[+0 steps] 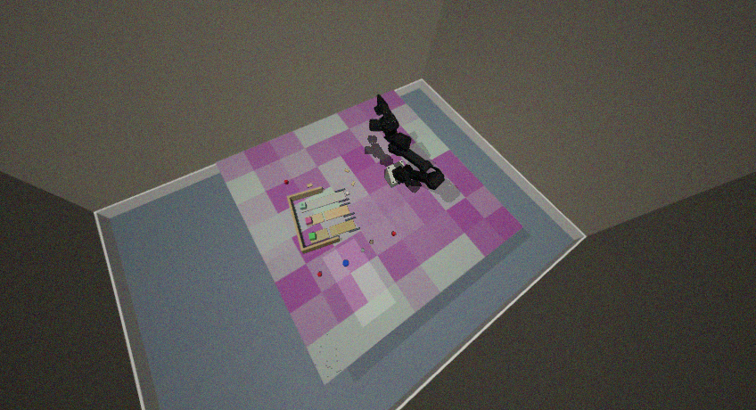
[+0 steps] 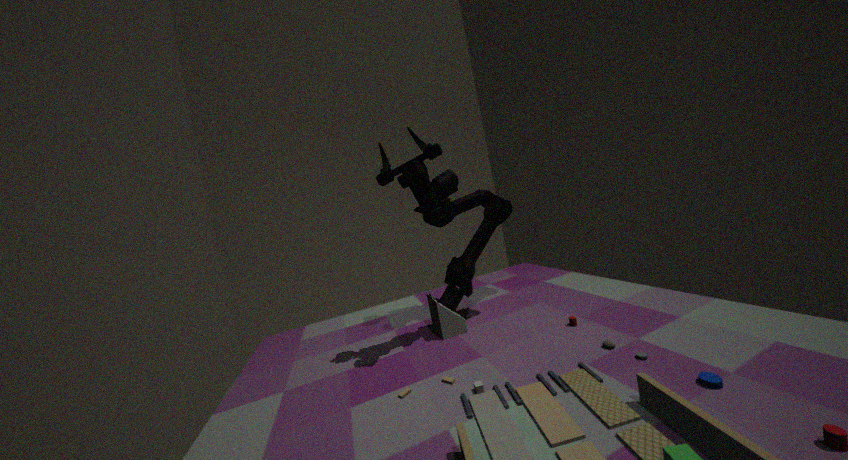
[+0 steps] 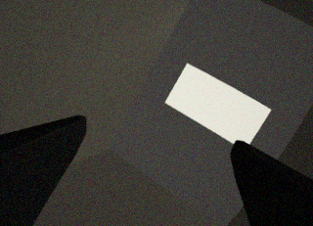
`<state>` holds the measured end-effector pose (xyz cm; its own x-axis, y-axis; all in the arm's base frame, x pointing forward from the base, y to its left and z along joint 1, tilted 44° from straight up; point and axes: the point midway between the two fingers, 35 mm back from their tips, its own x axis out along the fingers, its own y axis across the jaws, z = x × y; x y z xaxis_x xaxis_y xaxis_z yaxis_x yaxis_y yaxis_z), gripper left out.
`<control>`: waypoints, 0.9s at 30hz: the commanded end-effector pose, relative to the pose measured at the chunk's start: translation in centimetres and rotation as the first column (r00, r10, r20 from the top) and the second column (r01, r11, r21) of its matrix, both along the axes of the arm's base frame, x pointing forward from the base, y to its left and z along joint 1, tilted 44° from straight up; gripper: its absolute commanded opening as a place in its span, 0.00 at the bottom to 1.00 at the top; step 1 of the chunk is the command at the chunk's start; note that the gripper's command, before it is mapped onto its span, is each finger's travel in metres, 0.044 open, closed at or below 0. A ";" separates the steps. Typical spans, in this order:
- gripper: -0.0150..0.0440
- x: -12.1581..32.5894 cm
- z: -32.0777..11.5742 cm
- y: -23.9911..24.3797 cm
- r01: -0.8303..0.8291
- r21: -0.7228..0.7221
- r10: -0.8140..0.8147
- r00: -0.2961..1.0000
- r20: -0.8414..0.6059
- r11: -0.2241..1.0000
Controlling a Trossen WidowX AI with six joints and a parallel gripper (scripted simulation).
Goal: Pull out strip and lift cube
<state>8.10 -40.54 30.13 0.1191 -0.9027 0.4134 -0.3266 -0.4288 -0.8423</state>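
Note:
My gripper (image 2: 393,135) (image 3: 160,136) is open and empty, raised high, far from the strips and pointing up and away. A pale strip (image 1: 324,200) (image 2: 498,426) shows no gap; a teal cube (image 1: 302,206) sits at its far end. An orange strip (image 1: 335,213) (image 2: 550,414) has a gap across it, with a pink cube (image 1: 308,220) on its rear piece. A yellow patterned strip (image 1: 342,228) (image 2: 601,399) also has a gap, with a green cube (image 1: 312,235) (image 2: 681,453) on its rear piece. No label is legible on any cube.
A tan three-sided wall (image 1: 294,223) (image 2: 690,414) surrounds the strips' cube ends. Dark rods flank their front ends, near a tiny white cube (image 1: 347,192) (image 2: 478,386). A pale upright board (image 1: 391,176) (image 2: 452,324) stands by the arm's base. A blue disc (image 1: 345,263) (image 2: 709,380) and red pieces lie around.

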 end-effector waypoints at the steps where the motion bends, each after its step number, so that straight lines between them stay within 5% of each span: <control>1: 0.93 0.2 -0.1 0.0 -0.014 0.008 0.014 1.000 0.007 1.000; 6: 0.93 6.3 -3.9 0.6 -0.369 0.219 0.319 0.919 0.233 0.903; 12: 0.93 13.7 -9.3 4.6 -0.741 0.431 0.416 0.656 0.630 0.515; 20: 0.93 19.4 -14.7 12.8 -0.898 0.434 0.008 0.434 0.901 -0.070; 27: 0.93 21.4 -17.4 21.1 -0.862 0.251 -0.483 0.463 0.743 -0.441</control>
<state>28.15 -26.01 14.56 0.9055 -0.2690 -0.3282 0.1557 0.9301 -0.3327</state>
